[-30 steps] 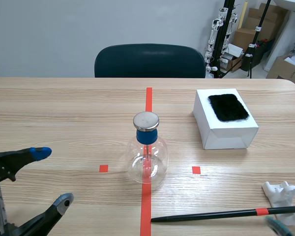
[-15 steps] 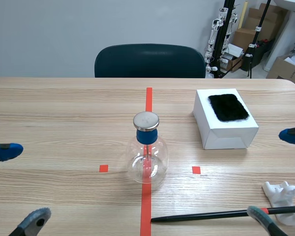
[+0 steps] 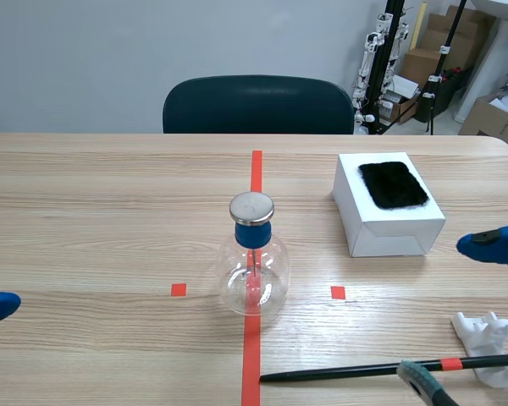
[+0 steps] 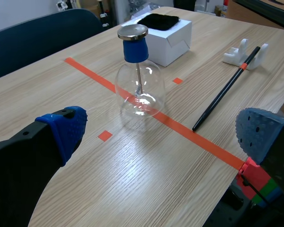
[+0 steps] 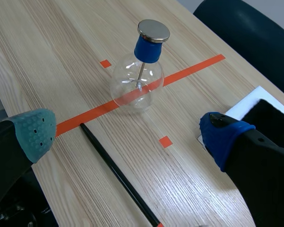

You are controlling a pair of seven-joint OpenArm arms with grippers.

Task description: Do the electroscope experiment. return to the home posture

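Electroscope: glass flask, blue stopper, metal disc; upright on the tape line, mid-table.
Black rod: lies near the flask, resting on a white stand.
White box: black fur pad on top.
Left gripper: spread wide, empty.
Right gripper: spread wide, empty, near the rod.

We see the electroscope upright on the table, a clear round flask with a blue stopper and a flat metal disc on top, standing on the tape line. Nearer us lies a thin black rod with an orange band, its right end resting on a white holder. A white box topped by a black fur pad sits beyond, to the flask's right.
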